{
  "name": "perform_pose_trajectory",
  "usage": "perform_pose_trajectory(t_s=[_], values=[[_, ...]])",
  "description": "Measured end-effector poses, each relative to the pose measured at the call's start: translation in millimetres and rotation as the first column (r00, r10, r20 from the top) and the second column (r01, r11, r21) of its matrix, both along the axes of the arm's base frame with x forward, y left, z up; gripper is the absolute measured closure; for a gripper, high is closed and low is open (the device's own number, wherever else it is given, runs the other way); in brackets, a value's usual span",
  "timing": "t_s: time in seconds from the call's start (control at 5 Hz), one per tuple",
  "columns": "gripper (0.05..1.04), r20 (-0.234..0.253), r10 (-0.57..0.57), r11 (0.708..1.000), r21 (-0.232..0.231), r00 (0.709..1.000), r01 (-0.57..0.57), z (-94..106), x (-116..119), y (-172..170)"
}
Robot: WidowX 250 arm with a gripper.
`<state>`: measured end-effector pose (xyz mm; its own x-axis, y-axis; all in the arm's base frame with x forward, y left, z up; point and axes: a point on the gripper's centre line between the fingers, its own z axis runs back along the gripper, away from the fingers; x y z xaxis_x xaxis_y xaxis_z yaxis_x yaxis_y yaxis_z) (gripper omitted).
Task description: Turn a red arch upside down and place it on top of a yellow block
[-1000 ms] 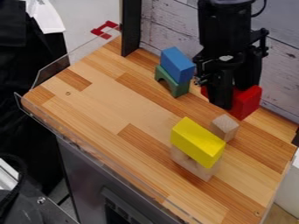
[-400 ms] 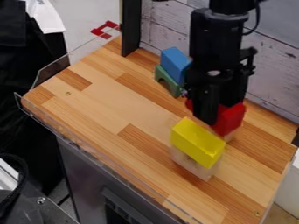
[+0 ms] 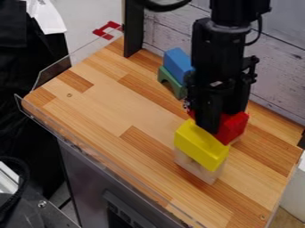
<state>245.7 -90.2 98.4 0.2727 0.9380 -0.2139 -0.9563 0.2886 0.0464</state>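
Just behind the yellow block, my gripper point(image 3: 216, 129) hangs down, shut on the red arch point(image 3: 232, 127). The arch is partly hidden by the fingers, so I cannot tell which way up its curve faces. The yellow block point(image 3: 201, 144) lies on a pale wooden block point(image 3: 195, 167) toward the right of the table. In the view, the arch's lower edge overlaps the yellow block's upper right edge; whether they touch I cannot tell.
A blue block point(image 3: 177, 64) rests on a green arch point(image 3: 172, 83) to the left behind the gripper. A small wooden block point(image 3: 237, 140) is mostly hidden behind the red arch. A clear plastic guard point(image 3: 55, 71) edges the wooden table point(image 3: 110, 107).
The gripper has moved left and toward the camera with the red arch, close to the yellow block, and now covers most of the small wooden block. The other blocks have stayed put.
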Motion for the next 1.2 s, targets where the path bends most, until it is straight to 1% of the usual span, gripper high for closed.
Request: perform_pose_trajectory(t_s=[0.4, 0.6, 0.8, 1.0, 1.2], values=[[0.533, -0.031, 0.022, 1.0, 0.01, 0.999, -0.022, -9.9, -9.5, 1.4], [0.533, -0.029, 0.029, 1.0, 0.003, 0.999, -0.029, -9.5, -12.4, 1.1], [0.459, -0.022, 0.032, 0.999, -0.008, 0.999, -0.032, -8.5, -11.9, -0.5], [0.162, -0.011, 0.033, 0.999, -0.042, 0.999, -0.033, -7.9, -9.5, -2.5], [0.082, -0.004, 0.033, 0.998, -0.044, 0.999, -0.033, -8.2, -8.6, -2.4]])
